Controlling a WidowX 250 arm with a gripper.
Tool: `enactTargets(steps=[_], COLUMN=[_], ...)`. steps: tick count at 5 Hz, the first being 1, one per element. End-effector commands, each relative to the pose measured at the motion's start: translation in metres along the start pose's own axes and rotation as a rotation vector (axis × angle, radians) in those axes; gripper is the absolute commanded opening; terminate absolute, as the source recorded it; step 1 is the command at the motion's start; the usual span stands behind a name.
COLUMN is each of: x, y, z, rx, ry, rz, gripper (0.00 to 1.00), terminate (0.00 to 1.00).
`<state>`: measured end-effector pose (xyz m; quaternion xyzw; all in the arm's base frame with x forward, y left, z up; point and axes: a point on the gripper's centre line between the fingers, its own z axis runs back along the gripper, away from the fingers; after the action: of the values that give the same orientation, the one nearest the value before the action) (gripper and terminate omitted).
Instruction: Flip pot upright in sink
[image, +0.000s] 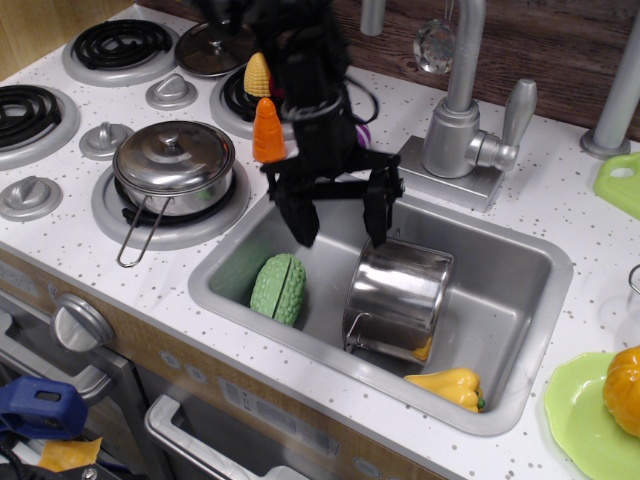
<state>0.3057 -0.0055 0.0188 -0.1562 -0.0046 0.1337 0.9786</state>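
Note:
The shiny steel pot (397, 297) lies tilted in the grey sink (520, 300), its base toward the right, its rim and a wire loop handle toward the left. My black gripper (340, 230) hangs open over the sink's back left part. Its right finger (378, 218) is close to the pot's upper left edge; I cannot tell if it touches. Its left finger (302, 222) hangs above the sink floor. The jaws hold nothing.
A green bumpy vegetable (278, 287) lies in the sink left of the pot. A yellow pepper (448, 385) lies at the sink's front. A lidded steel pan (173, 164) sits on the burner to the left. A carrot (268, 131), faucet (460, 100) and green plate (580, 415) surround the sink.

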Motion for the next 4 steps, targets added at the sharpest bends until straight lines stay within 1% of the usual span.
enactTargets(steps=[1,2,3,4], x=[0.004,0.003,0.002,0.002], y=[0.0,-0.002,-0.005,-0.009], z=[0.013,0.009,0.006,0.003], rx=[-0.211,-0.321,-0.393,-0.439], ry=[-0.112,-0.105,-0.101,-0.063], rz=[0.015,0.022,0.031,0.011], gripper=[1.0,1.0,1.0,1.0], terminate=[0.0,0.0,0.0,0.0])
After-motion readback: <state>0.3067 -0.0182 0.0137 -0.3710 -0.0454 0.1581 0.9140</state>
